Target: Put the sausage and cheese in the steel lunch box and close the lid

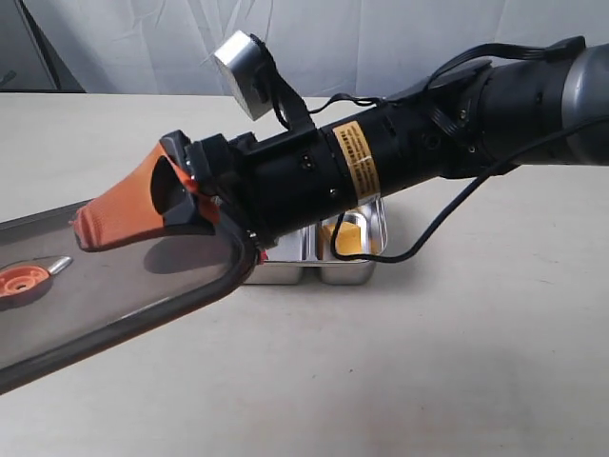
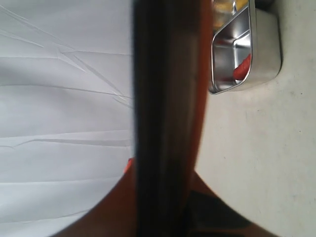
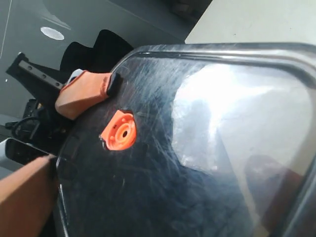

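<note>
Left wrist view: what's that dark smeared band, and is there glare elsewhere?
Left wrist view: the lid, edge-on and too near to focus; the lunch box beyond is sharp. Right wrist view: bright glare across the scratched lid. Exterior view: even light, soft shadows.

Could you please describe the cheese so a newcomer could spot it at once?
On the pale table stands the steel lunch box, partly behind the black arm. The cheese lies in its right compartment in the exterior view: the only yellow-orange piece, while the sausage in the other compartment is red.
</note>
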